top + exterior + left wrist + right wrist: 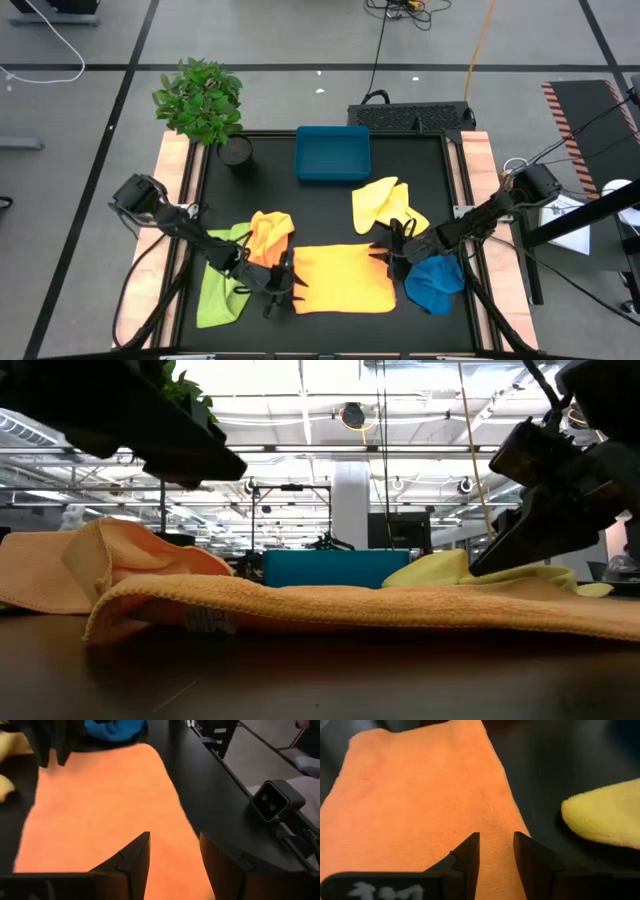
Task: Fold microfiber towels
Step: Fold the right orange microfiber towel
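With the golden yellow towel (343,279) lying flat at the surface's near middle, the left gripper (283,288) and right gripper (390,255) poise parted, empty jaws over opposite edges, next needing to pinch and lift them.

The golden yellow towel (343,279) lay flat before me; orange towel (270,236), lime green towel (222,291), pale yellow towel (384,204) and blue towel (435,282) lay crumpled around it.
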